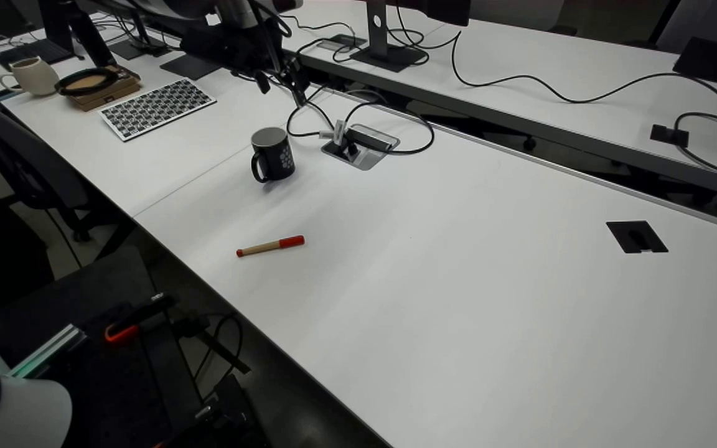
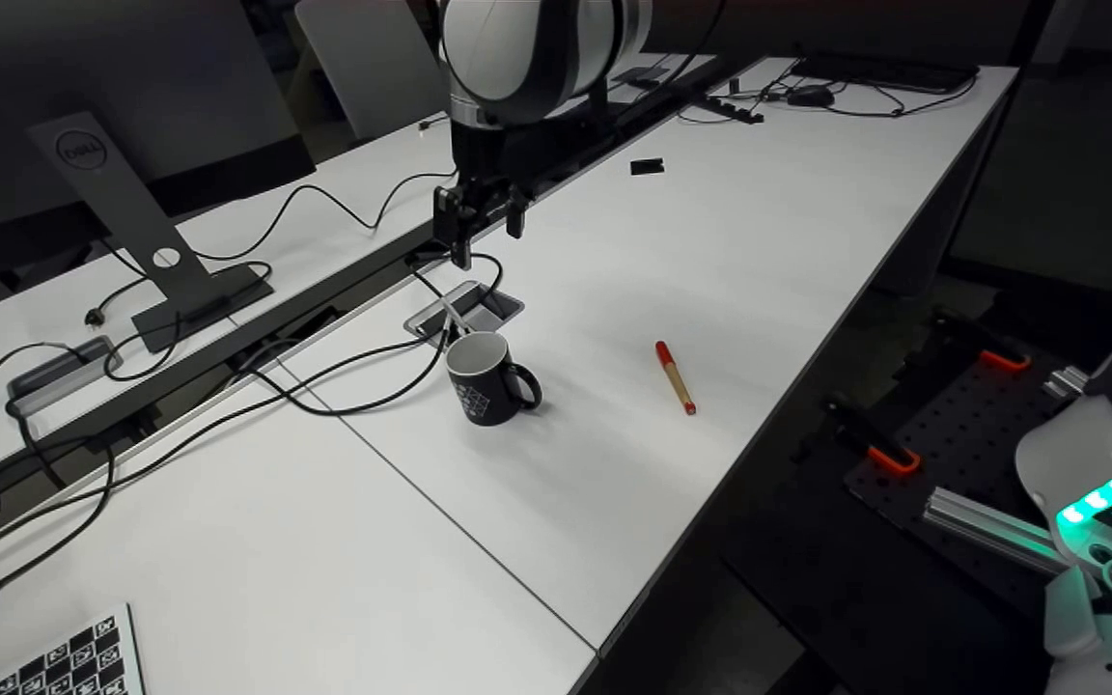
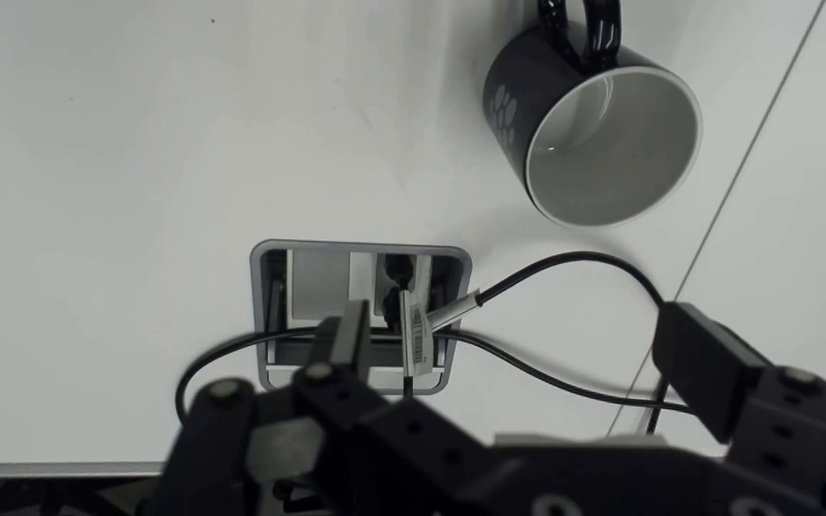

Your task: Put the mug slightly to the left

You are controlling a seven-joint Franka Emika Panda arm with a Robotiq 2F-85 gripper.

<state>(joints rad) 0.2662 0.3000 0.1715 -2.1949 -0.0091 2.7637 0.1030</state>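
Observation:
The dark mug (image 1: 274,160) stands upright on the white table in both exterior views (image 2: 485,391), with a pale print on its side and a pale inside. In the wrist view the mug (image 3: 520,107) is at the upper right, its handle towards the top edge. My gripper (image 3: 517,337) is open in the wrist view, its fingers wide apart with nothing held between them. In both exterior views the gripper (image 1: 282,90) (image 2: 488,241) hangs in the air above the table's back edge, near the socket box, apart from the mug.
A recessed socket box (image 1: 378,138) with black cables (image 3: 571,258) lies close to the mug. A red and tan stick (image 1: 271,246) lies towards the table's front edge. A patterned board (image 1: 158,109), a cream mug (image 1: 36,76) and a monitor stand (image 2: 131,212) stand farther off.

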